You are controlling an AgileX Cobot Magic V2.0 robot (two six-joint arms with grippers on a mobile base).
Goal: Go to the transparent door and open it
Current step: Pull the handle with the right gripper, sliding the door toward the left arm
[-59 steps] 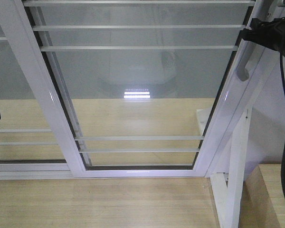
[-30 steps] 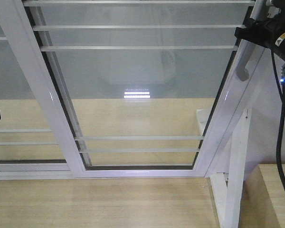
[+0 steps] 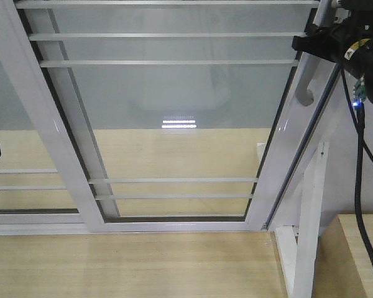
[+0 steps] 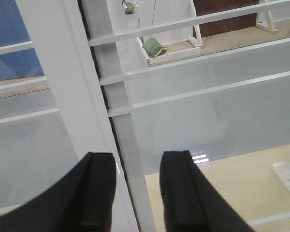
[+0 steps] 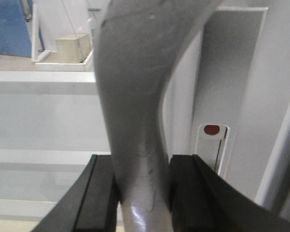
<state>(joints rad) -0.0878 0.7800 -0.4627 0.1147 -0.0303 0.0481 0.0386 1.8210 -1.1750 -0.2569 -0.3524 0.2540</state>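
Pale wooden floor (image 3: pixel 130 261) runs along the bottom of your front view and carries on beyond the glass; the transparent door (image 3: pixel 174 124) fills the middle of that view, its glossy white frame resting along the floor and thin white bars (image 3: pixel 168 63) crossing it high and low. A second white-framed glass panel (image 3: pixel 18 180) stands to its left, without a handle. The grey curved pull handle (image 3: pixel 306 90) sits on the door's right stile, near the top right of the view; your right gripper (image 3: pixel 306 43) meets it there, and a black cable (image 3: pixel 359 186) hangs down from that arm. In the right wrist view the right gripper (image 5: pixel 142 193) is clamped on the pull handle (image 5: pixel 135 96), one black finger pressed against each side of it. Your left gripper (image 4: pixel 137 193) has its jaws apart and holds nothing; a white stile (image 4: pixel 63 87) and the glass lie beyond it.
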